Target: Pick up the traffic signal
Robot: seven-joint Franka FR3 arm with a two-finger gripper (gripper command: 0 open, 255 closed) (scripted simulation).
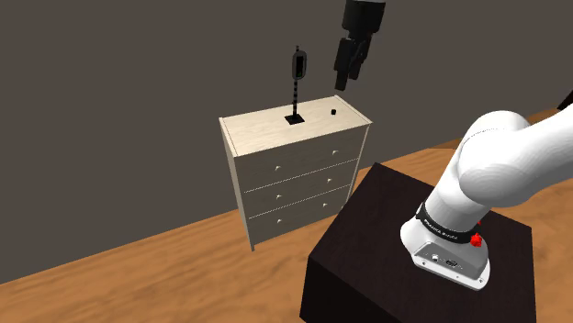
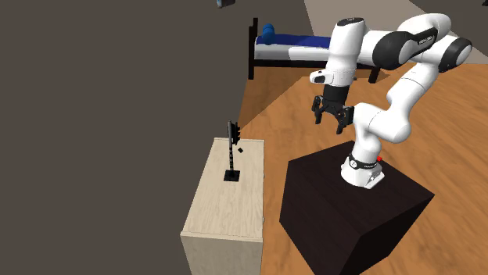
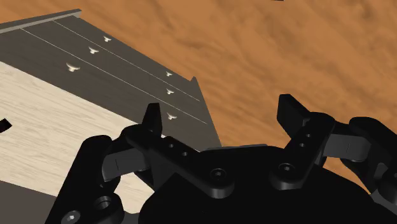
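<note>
The traffic signal [image 1: 297,72] is a small black signal head on a thin black pole with a flat square foot. It stands upright on the pale wooden top of a three-drawer dresser [image 1: 292,174]. In the second exterior view the traffic signal [image 2: 232,147] rises from the middle of the dresser top [image 2: 227,207]. My gripper [image 1: 342,81] hangs open in the air, higher than the signal and to its right in the shoulder view. The gripper [image 2: 330,125] hovers off the dresser's drawer side, over the floor. In the wrist view the fingers [image 3: 151,121] stand apart with nothing between them.
A tiny black cube [image 1: 333,111] lies on the dresser top near the signal. The dark box stand [image 1: 422,266] sits close to the dresser's front. A grey wall backs the dresser. A bed [image 2: 293,48] stands far off across the wooden floor [image 3: 267,51].
</note>
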